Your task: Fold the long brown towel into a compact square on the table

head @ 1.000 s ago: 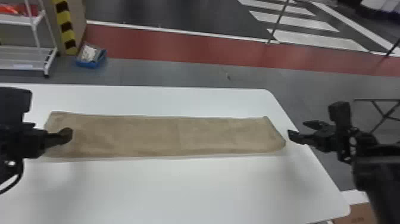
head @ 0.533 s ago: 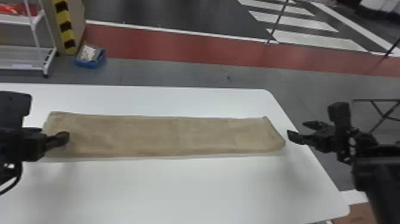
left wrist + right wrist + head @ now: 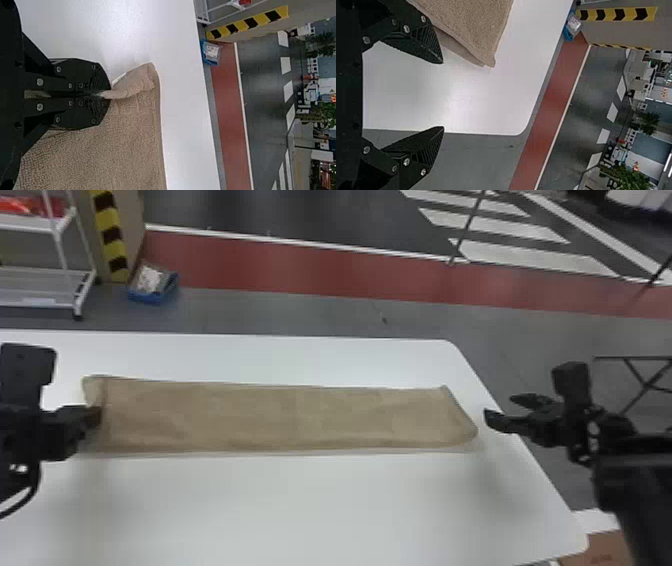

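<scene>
Towel (image 3: 280, 417) edge pinched in our left hand (image 3: 109, 94), far end beside our wide right hand (image 3: 443, 95), we likely start folding and next must lift the held end rightward.

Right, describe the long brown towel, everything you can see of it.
The long brown towel looks like looped terry cloth, layered at its right end. It lies mostly flat, a strip running left to right on the white, round-cornered table. The left black two-fingered tool pinches its left end, creasing it.
</scene>
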